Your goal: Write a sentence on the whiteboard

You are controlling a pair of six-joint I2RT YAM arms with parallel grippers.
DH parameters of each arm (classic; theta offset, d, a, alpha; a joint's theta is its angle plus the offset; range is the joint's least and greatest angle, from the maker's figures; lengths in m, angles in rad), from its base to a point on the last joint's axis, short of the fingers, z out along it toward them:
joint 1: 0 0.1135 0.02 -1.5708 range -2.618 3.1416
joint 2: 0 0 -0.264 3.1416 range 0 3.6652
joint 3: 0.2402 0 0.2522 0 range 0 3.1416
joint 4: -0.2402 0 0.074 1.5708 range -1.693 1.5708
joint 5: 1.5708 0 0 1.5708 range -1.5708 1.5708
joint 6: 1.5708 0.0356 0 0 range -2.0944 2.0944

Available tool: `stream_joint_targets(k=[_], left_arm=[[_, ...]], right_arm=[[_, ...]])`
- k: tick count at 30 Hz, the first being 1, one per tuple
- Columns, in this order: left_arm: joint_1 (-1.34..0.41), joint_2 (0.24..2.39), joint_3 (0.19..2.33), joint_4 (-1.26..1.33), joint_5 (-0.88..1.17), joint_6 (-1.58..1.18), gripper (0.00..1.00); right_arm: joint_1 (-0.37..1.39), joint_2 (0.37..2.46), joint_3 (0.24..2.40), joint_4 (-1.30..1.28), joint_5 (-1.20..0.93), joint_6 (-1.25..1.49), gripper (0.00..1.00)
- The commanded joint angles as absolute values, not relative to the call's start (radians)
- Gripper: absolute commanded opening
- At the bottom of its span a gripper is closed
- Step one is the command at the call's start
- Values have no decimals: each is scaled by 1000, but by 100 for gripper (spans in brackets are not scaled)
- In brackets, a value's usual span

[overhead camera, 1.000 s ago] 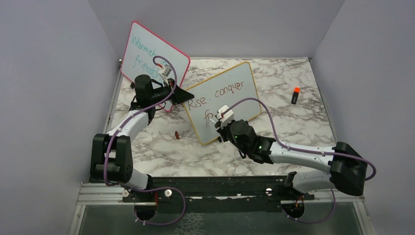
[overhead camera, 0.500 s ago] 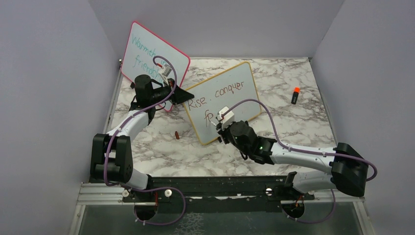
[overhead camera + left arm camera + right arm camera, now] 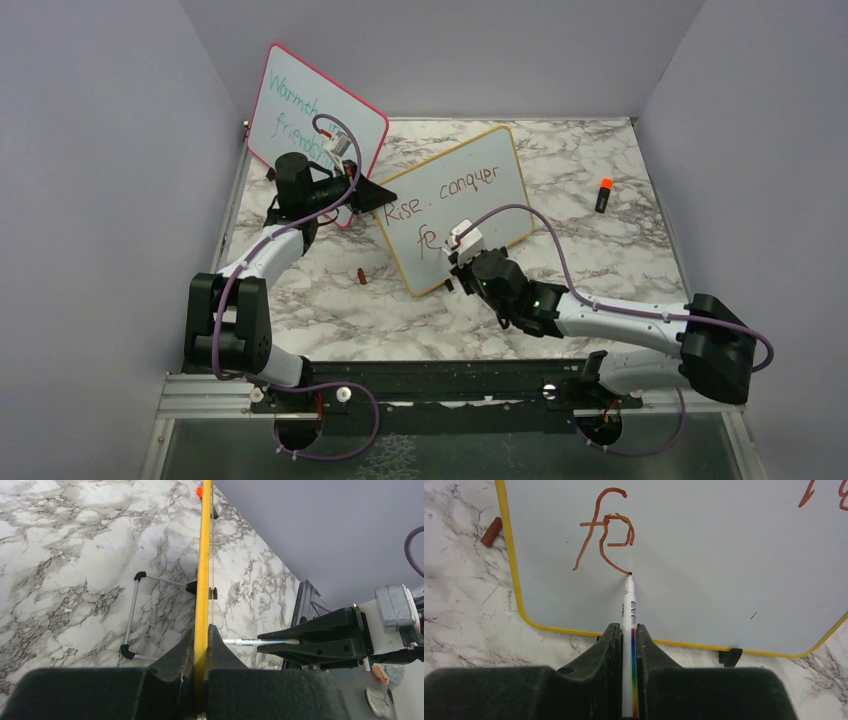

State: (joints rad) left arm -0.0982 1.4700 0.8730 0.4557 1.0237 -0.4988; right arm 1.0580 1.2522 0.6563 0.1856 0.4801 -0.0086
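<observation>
Pink-framed board point(image 3: 340, 115): far left, propped upright; teal writing reads "Warmth" over "frien…", the rest hidden behind the left arm.
Left gripper point(image 3: 201, 630): jaws clamped on the whiteboard's yellow left edge.
Loose cap point(image 3: 361, 276): brownish-red, on the marble near the board's near-left corner.
Whiteboard point(image 3: 455, 210): centre of the table, long axis running near-left to far-right.
Sentence point(image 3: 468, 182): top line "Rise. conquer", climbing toward the far right; below it only "fe".
Marker point(image 3: 629, 605): rainbow stripe, barrel print unreadable; tip on the board at the tail of the "e".
Right gripper point(image 3: 628, 627): jaws closed on the marker.
Orange-capped marker point(image 3: 604, 195): lying far right.
</observation>
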Motion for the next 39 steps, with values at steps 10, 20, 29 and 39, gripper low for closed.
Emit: stream_joint_targets(k=[10,20,29,39], left_arm=[[-89,1468,865,439,1041,-489,0],[-89,1471,865,439,1042,-489,0],[-89,1474,867,439,1044,-489,0],[-89,1473,867,439,1046,-489,0]], right_arm=[[1011,1169,631,279,474,-47,0],[970,1204,647,326,427,-59,1],[965,1220,655,314,404,-58,1],[963,1252,664,322,421,-58,1]])
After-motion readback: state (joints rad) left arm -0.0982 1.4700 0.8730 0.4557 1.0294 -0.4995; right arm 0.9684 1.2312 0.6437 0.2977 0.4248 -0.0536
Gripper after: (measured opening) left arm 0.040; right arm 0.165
